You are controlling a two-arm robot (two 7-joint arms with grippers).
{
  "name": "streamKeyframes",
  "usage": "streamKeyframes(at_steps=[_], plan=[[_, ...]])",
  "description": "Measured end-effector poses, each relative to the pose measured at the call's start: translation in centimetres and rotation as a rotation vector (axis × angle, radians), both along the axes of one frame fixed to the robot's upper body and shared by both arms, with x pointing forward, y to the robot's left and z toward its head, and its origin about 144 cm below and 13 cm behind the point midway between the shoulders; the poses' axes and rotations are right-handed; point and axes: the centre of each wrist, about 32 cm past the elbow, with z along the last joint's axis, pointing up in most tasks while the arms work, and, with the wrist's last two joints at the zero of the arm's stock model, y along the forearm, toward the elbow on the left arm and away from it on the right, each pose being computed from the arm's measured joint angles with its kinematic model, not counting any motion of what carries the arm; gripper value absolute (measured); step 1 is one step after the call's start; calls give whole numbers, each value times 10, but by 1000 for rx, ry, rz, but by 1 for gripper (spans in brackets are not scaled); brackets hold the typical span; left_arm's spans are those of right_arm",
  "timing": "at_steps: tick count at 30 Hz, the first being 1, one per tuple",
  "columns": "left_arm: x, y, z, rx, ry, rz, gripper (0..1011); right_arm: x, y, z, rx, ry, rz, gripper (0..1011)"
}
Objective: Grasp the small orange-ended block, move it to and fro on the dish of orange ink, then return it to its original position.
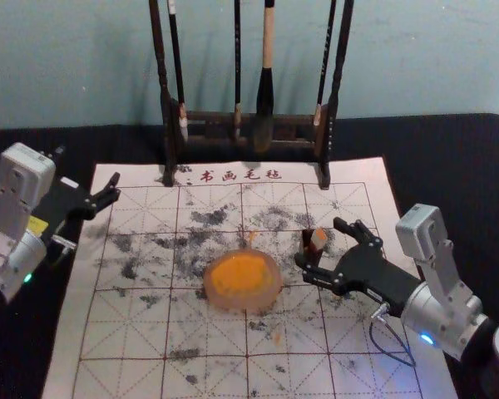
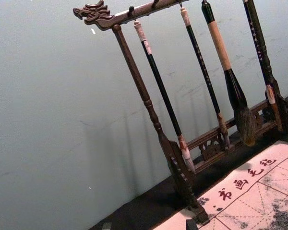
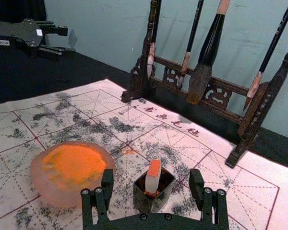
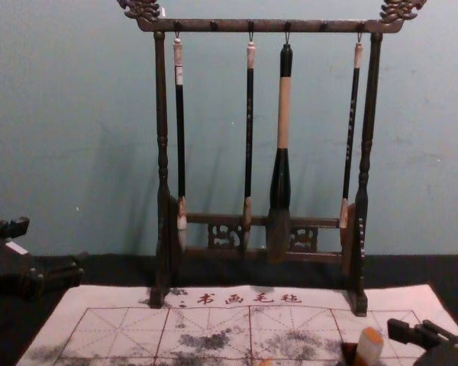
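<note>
Small orange-ended block (image 1: 319, 238), at the mouth of the right end effector (image 1: 320, 243), standing in a dark, open-topped holder (image 3: 145, 200) on the printed mat (image 1: 137, 328). In the head view, reaching in low from 4 o'clock and aiming towards 10 o'clock, the right arm's pose. Spread well apart at the fingers (image 3: 106, 189), with visible gaps to either side of block and holder in the right wrist view. Off at 10 o'clock from the ink dish (image 1: 274, 288) in the head view, parked with fingers likewise apart: left end effector (image 1: 89, 165).

From the right end effector's palm, straight ahead at 12 o'clock to the block, lined up between the two fingers. In the chest view, just at 8 o'clock from the nearest fingertip. Near the dish too, at about 2 o'clock from its middle in the head view.

Pale along the sides, flat and bright orange on the upper end, with more orange low down, inside the holder's mouth. Slightly tilted in the chest view, and poking up above the holder's rim. Lower end hidden inside the holder. Matching orange in the round, pinkish dish.
</note>
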Motion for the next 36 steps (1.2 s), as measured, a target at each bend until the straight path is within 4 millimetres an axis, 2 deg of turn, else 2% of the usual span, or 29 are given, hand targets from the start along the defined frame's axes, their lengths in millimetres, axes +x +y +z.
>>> streamKeyframes(at_steps=[8,22,28,36], plan=[[0,0,0,0,0,0,1001,7,5,-1,4,2,3,1002],[0,0,0,0,0,0,1001,6,5,-1,3,3,4,983],[0,0,0,0,0,0,1001,6,4,-1,4,3,3,844],[0,0,0,0,0,0,1001,6,4,-1,4,3,3,602]])
